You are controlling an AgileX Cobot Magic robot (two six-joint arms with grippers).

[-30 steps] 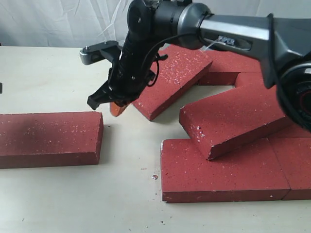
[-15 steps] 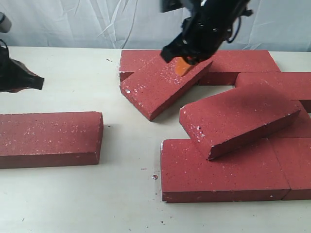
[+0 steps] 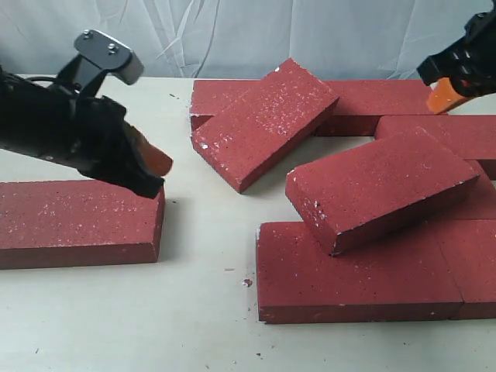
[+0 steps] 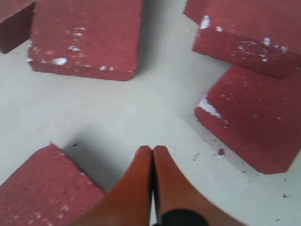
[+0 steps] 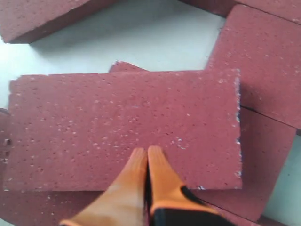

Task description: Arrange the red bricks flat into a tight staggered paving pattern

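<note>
Exterior view: the paving looks barely half laid. Take the propped brick (image 3: 380,186) as the mark. It leans askew on top of the flat front row (image 3: 356,283), which lies beneath and in front of it with its joint closed. Behind it runs a back row (image 3: 387,97). To its rear-left a second brick (image 3: 263,124) also lies tilted, one end riding on that row. Well off to its left, across bare bench (image 3: 209,310), a lone brick (image 3: 77,221) lies flat and apart. The left end effector (image 3: 155,161) hangs over the lone brick's end nearest the propped brick, fingers pressed together and empty. The right end effector (image 3: 443,97) hovers above and right of the propped brick, likewise pressed together, holding nothing. As I judge it, both tilted bricks must be lowered flat, the lone one brought in and the gaps closed.
</note>
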